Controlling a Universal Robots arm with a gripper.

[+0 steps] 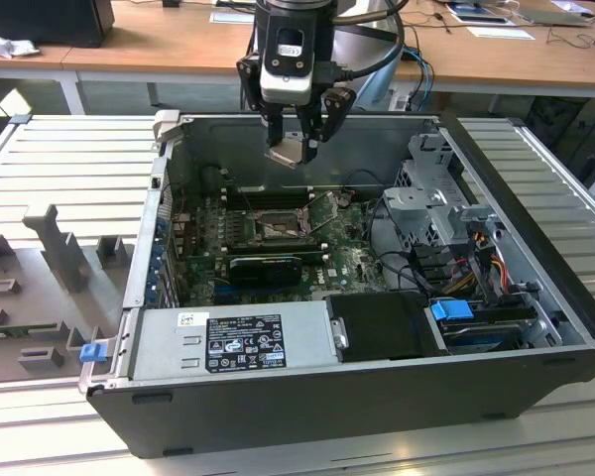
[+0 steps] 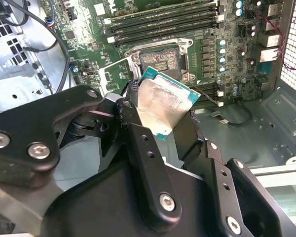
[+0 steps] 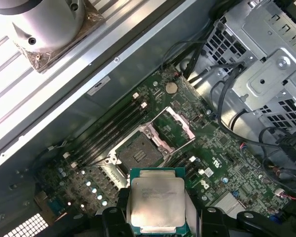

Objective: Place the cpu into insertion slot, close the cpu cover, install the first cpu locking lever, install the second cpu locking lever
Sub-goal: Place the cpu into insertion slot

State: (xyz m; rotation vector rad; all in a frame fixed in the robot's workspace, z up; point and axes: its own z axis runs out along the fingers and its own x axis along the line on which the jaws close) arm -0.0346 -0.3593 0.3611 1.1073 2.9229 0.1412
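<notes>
My gripper (image 1: 296, 147) hangs above the open computer case, shut on the cpu (image 1: 289, 152) by its edges. The chip's pale silvery top shows in both wrist views (image 2: 163, 104) (image 3: 157, 200), tilted between the black fingers (image 2: 138, 140) (image 3: 113, 217). Below it on the green motherboard lies the insertion slot (image 1: 278, 230) (image 2: 160, 60) (image 3: 135, 150), dark, square and bare. The cpu cover (image 3: 171, 125) (image 1: 323, 207) stands swung open beside the slot. The chip is well above the slot and touches nothing else.
Black memory slots (image 1: 263, 196) run behind the socket, and a black card (image 1: 263, 266) lies in front of it. A power supply (image 1: 233, 337) fills the case's near side. A metal drive cage (image 1: 431, 188) with cables stands at the exterior view's right.
</notes>
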